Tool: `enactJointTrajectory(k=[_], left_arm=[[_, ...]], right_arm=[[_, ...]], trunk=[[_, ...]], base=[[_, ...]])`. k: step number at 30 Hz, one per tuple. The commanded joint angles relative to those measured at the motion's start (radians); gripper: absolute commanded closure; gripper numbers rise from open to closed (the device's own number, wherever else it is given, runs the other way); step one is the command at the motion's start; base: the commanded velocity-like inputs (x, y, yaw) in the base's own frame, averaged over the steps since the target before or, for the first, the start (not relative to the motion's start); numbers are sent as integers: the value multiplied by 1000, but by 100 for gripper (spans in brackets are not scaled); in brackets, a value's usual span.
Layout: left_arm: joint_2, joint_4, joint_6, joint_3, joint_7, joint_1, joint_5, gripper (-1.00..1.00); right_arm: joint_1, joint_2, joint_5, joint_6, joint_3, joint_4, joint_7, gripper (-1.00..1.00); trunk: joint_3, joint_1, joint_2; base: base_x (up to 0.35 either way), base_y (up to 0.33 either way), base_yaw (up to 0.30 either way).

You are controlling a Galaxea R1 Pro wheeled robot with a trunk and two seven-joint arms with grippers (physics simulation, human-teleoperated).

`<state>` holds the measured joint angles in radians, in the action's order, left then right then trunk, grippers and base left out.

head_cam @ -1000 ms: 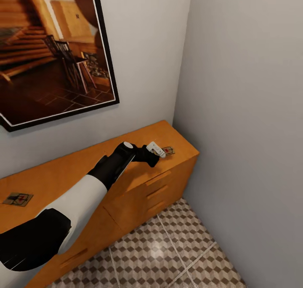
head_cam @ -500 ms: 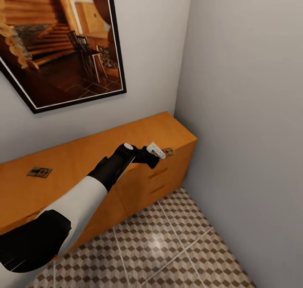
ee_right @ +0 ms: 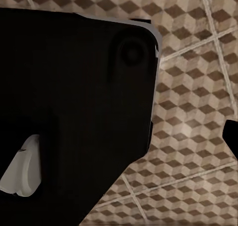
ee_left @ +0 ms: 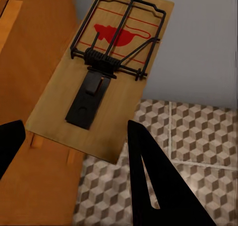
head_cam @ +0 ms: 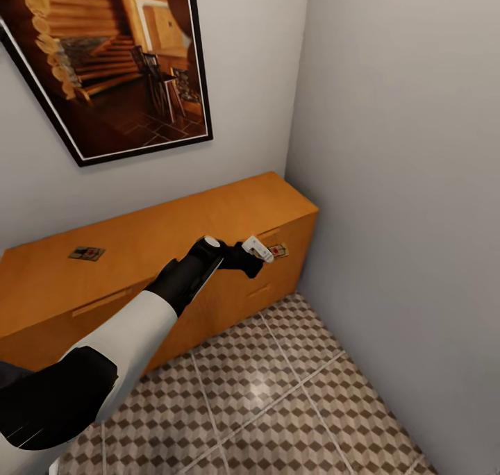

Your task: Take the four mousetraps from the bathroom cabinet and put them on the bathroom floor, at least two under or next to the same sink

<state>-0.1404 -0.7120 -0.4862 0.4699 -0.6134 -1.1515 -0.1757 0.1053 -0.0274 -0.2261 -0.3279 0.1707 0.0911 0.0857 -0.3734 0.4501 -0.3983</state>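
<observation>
1. Beyond the front edge of the cabinet (head_cam: 229, 211), the left gripper (head_cam: 267, 253) holds a mousetrap (head_cam: 278, 250) out in the air, in front of the upper drawer fronts and above the bathroom floor (head_cam: 278, 392).
2. From the left wrist camera, the held mousetrap (ee_left: 106, 72) sits between the two dark fingers (ee_left: 158, 181), its wire bar and red mouse print facing the camera; the jaws are closed on its near end.
3. A second mousetrap (head_cam: 87, 253) lies flat on the cabinet's top, well apart from the first, toward the far left end.
4. On the wall above the cabinet hangs a framed picture (head_cam: 118, 58) of a log interior, tilted in the head view.
5. From the right wrist camera, a dark robot body part (ee_right: 74, 112) covers much of the frame with cube-patterned tiles behind; whether the right jaws are wide or narrow I cannot tell.
</observation>
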Motion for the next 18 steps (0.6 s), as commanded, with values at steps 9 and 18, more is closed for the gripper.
enactJointTrajectory(k=[9, 18], left_arm=[[0, -1, -2, 0, -4, -1, -11, 100], [-1, -1, -1, 0, -4, -1, -11, 100]], right_arm=[[0, 0, -7, -3, 9, -1, 5, -100], [0, 0, -7, -3, 9, -1, 5, -100]], trunk=[[-2, 0, -2], [-2, 0, -2]], base=[[-340, 0, 0], [-340, 0, 0]])
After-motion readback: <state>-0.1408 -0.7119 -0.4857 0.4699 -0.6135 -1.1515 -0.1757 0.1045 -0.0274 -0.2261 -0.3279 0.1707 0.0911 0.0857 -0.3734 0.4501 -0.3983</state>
